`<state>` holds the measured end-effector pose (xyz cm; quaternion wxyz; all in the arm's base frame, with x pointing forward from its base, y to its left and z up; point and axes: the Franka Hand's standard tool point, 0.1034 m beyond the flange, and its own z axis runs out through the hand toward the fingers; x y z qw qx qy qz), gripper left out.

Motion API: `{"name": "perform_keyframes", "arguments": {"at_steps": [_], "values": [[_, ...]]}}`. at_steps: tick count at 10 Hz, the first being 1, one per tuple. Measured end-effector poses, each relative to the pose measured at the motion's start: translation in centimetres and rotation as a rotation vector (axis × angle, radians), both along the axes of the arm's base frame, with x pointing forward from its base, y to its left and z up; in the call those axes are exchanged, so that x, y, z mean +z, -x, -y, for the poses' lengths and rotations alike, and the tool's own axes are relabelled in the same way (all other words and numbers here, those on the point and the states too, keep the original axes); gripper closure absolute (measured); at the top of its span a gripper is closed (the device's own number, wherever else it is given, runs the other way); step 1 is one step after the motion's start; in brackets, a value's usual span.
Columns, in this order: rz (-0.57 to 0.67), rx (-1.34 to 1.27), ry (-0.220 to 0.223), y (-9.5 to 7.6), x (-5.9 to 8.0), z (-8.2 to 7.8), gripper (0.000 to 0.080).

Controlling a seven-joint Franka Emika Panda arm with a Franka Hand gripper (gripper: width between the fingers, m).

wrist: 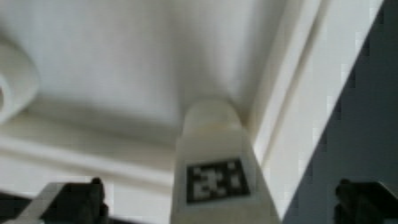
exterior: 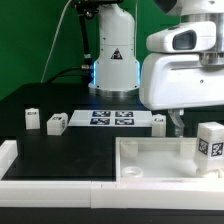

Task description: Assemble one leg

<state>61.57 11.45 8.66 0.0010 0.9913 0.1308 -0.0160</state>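
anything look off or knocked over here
Nothing stands out. The panel lies flat, one leg stands upright at its corner on the exterior view's right, other legs sit loose near the marker board, and nothing looks broken.

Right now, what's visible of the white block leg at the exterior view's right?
The small white plastic block-shaped leg stands upright, with a black-and-white square marker on the face toward the camera. It appears to rest on the large white square panel with a raised rim, near the exterior view's right edge. Nothing grips it.
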Motion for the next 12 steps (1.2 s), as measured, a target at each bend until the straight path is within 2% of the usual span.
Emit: {"name": "perform_keyframes", "arguments": {"at_steps": [1, 5, 6, 7, 8, 9, 12], "values": [[0.044, 0.0, -0.008, -1.29, 0.34, -0.27, 0.015], [0.043, 0.006, -0.009, -1.3, 0.33, -0.35, 0.015], [0.044, 0.01, -0.01, -1.27, 0.22, -0.31, 0.0188], [0.044, 0.01, -0.01, -1.27, 0.22, -0.31, 0.0188], [0.044, 0.01, -0.01, -1.27, 0.22, -0.31, 0.0398], [0.044, -0.013, -0.01, -1.27, 0.22, -0.33, 0.0509], [0.044, -0.035, -0.01, -1.27, 0.22, -0.33, 0.0509]]}}
